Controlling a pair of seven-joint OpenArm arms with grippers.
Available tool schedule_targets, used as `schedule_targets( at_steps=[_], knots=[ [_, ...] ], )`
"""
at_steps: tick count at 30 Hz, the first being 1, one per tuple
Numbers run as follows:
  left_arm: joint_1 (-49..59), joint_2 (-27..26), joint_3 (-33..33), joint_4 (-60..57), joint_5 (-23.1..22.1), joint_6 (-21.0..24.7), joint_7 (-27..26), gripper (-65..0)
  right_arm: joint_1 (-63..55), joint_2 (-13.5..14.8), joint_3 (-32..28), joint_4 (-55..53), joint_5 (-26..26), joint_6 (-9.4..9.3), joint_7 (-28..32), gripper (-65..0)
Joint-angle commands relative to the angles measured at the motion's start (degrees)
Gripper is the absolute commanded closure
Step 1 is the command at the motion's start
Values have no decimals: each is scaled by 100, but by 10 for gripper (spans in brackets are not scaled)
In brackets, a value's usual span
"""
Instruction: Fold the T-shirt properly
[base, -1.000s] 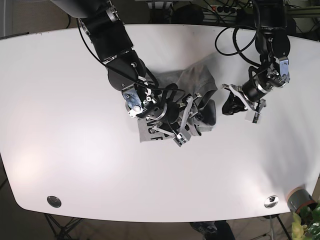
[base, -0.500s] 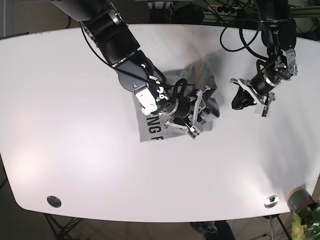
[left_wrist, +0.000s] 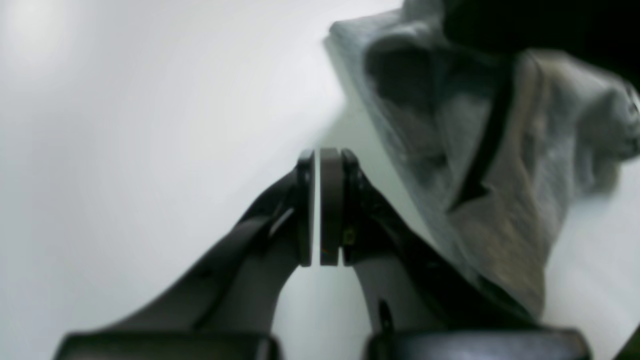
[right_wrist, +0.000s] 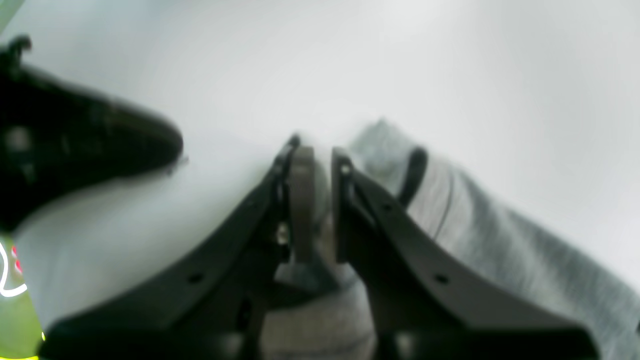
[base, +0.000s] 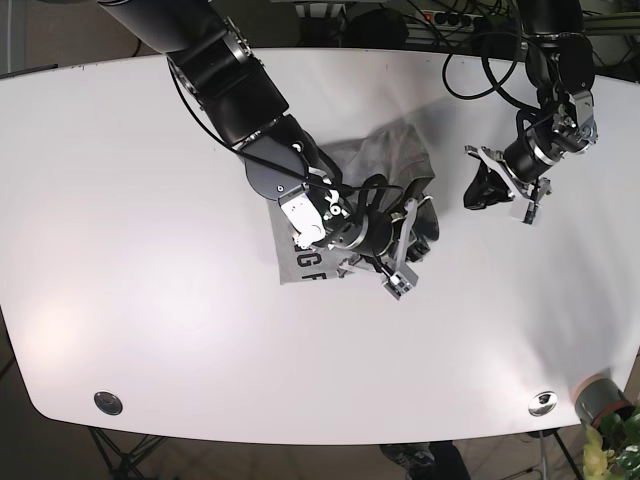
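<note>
The heather-grey T-shirt (base: 385, 160) lies bunched at the table's middle, with black lettering (base: 300, 263) showing at its left edge. My right gripper (base: 410, 240) is over the shirt's right side. In the right wrist view it (right_wrist: 317, 200) is shut on a fold of the grey T-shirt (right_wrist: 500, 240). My left gripper (base: 483, 190) is to the right of the shirt, apart from it. In the left wrist view it (left_wrist: 316, 200) is shut and empty, with the crumpled T-shirt (left_wrist: 500, 175) beyond it to the right.
The white table (base: 150, 300) has two round metal inserts (base: 108, 402) (base: 543, 402) near its front edge. A plant pot (base: 600, 400) stands at the front right corner. Black cables (base: 470, 70) hang over the back right.
My right gripper has closed on the shirt's fold. My left gripper has shifted a little to the right, away from the shirt.
</note>
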Motion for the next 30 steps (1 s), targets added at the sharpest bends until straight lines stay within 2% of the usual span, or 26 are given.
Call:
schedule_targets(
  at_steps=[1, 8, 10, 13, 14, 17, 19, 26, 30],
  knots=[
    [-29, -56, -34, 81, -82, -242, -122, 0, 321, -86, 10, 101, 68, -76, 157, -59],
    [94, -56, 19, 116, -82, -246, -122, 0, 611, -86, 1, -57, 121, -111, 262, -65],
    [94, -47, 19, 107, -82, -246, -122, 0, 629, -86, 1, -92, 130, -111, 245, -90],
    [94, -73, 19, 81, -73, -246, -122, 0, 611, -86, -8, -92, 323, -111, 139, -235],
    [94, -73, 19, 72, -73, -246, -122, 0, 603, -86, -16, -92, 402, -111, 113, -317],
    [86, -73, 19, 81, -73, -246, -122, 0, 471, -86, -157, -75, 429, -111, 78, -468],
    [94, -73, 19, 81, -73, -246, -122, 0, 409, -69, -271, -4, 420, -111, 78, -461],
    [86, -73, 19, 72, -64, -246, -122, 0, 365, -25, -649, -13, 420, -129, 78, -285],
    [94, -73, 19, 72, -64, -246, -122, 0, 365, 1, -711, -13, 376, -551, 78, -209]
  ],
)
